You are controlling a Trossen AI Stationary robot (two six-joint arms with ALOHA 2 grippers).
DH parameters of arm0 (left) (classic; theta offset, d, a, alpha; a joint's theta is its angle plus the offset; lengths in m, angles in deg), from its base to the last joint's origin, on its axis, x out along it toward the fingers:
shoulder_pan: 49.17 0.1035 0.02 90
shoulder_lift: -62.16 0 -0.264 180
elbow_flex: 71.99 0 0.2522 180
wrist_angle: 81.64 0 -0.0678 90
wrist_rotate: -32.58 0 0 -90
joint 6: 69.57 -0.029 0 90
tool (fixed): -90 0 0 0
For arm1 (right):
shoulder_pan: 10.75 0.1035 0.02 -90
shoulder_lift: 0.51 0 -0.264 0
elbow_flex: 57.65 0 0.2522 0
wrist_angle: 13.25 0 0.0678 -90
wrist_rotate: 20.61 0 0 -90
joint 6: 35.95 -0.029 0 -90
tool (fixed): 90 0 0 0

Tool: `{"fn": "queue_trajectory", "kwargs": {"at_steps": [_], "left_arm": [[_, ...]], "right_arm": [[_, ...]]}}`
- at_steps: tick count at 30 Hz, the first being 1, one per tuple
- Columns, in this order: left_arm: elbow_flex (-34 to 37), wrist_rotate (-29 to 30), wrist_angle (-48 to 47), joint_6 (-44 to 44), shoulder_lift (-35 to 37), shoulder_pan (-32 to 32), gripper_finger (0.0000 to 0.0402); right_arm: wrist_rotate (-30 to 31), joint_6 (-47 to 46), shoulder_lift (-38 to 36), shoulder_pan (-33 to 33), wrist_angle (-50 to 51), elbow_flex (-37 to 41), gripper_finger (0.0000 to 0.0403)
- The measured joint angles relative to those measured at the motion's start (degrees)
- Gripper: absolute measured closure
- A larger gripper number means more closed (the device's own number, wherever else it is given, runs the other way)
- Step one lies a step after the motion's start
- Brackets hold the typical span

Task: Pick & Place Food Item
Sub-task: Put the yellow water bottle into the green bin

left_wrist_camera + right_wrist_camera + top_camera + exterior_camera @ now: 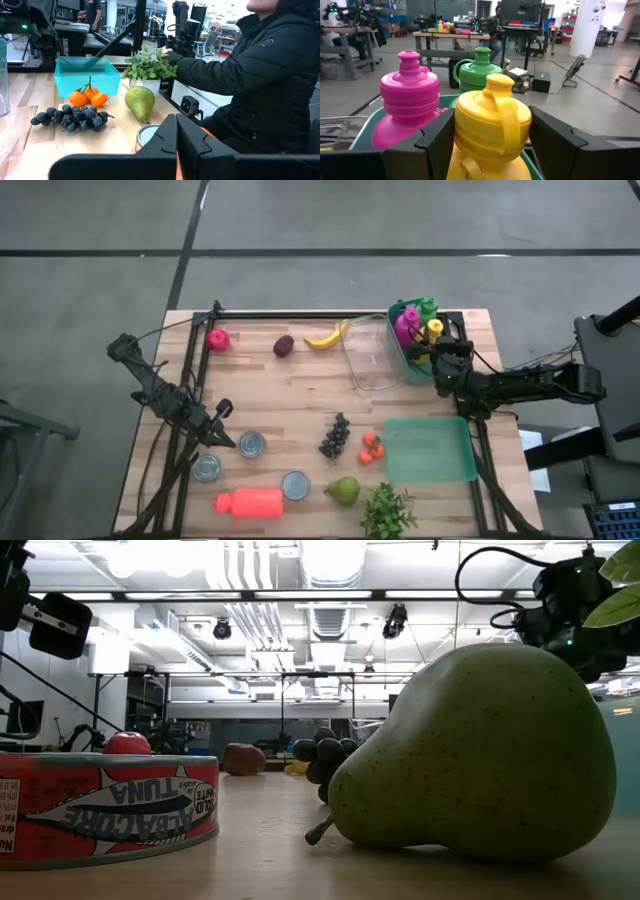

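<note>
A teal bin [412, 370] at the table's far right holds a magenta bottle [410, 107], a green bottle [481, 67] and a yellow bottle [492, 125]. My right gripper [438, 352] reaches level into the bin from the near side and is shut on the yellow bottle. Loose food lies on the table: a banana [325, 337], a dark plum [284, 345], a red fruit [218, 339], grapes [335, 437], oranges [371, 447] and a pear [343, 491]. My left gripper [176, 145] waits shut at the table's left, just short of a can [252, 444]. My right gripper pinches the yellow bottle between its two fingers, on the two sides of the upper body [457, 150] just below the cap. The fingers come level from the table's near side. The bottle stands upright between them; its bottom is hidden.
A clear plastic container [372, 357] lies beside the bin, and another teal bin stands nearer. Near the front edge are cans [296, 485], an orange-red bottle [250, 503] and a small potted plant [388, 512]. A person in a dark jacket [270, 75] is at the near side.
</note>
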Motion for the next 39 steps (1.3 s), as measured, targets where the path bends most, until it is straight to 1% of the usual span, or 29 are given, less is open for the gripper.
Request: {"fn": "queue_trajectory", "kwargs": {"at_steps": [33,35,39], "left_arm": [[0.0,0.0,0.0,0.0,0.0,0.0,0.0402],[0.0,0.0,0.0,0.0,0.0,0.0,0.0402],[0.0,0.0,0.0,0.0,0.0,0.0,0.0402]], "right_arm": [[-4.6,-0.1,-0.1,0.0,0.2,0.1,0.0183],[-4.9,-0.1,-0.1,0.0,0.4,0.1,0.0175],[-5.4,0.0,0.2,0.0,1.9,0.4,0.0143]]}}
